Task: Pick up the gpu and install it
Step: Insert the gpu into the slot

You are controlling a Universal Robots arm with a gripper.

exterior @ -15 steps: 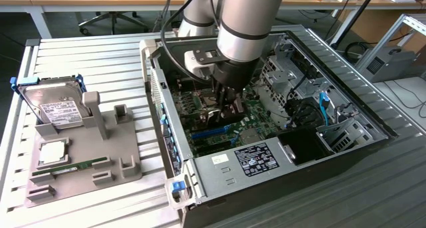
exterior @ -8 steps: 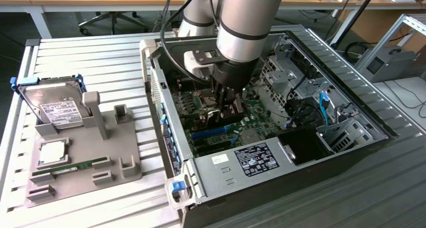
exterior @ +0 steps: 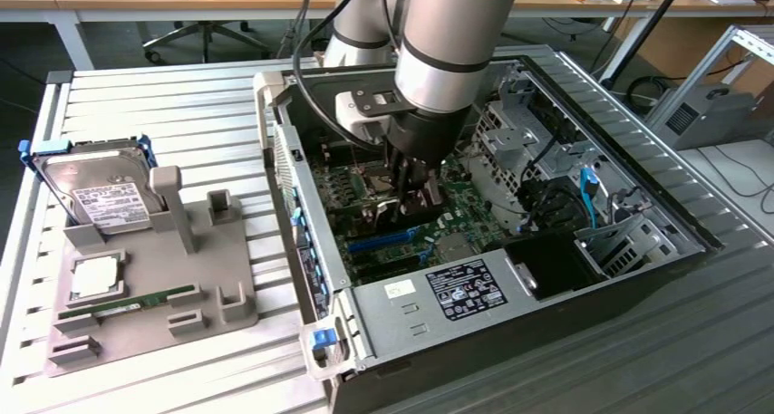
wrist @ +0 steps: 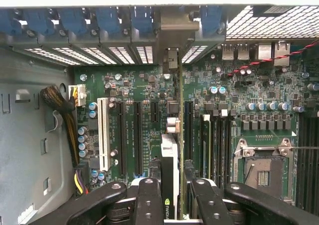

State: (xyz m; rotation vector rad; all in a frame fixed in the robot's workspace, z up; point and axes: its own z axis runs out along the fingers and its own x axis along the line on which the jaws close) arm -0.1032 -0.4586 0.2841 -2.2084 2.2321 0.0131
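Note:
The gpu (wrist: 171, 147) stands on edge inside the open computer case (exterior: 629, 260), low over the green motherboard (wrist: 249, 85). It lies in line with the black expansion slots (wrist: 122, 135), and its silver bracket end reaches the rear wall with the blue slot clips. My gripper (wrist: 173, 187) is shut on the card, with a black finger (wrist: 148, 195) on each side of it. In the exterior view the gripper (exterior: 409, 186) reaches straight down into the case, with the dark gpu (exterior: 418, 206) between its fingers. Whether the card sits in a slot is hidden.
A white slot (wrist: 104, 132) and a cable bundle (wrist: 60, 105) lie beside the card, with the CPU socket (wrist: 261, 167) on its other side. Outside the case, a grey holder (exterior: 181, 278) carries a hard drive (exterior: 103, 192), a memory stick (exterior: 127, 303) and a chip (exterior: 94, 278).

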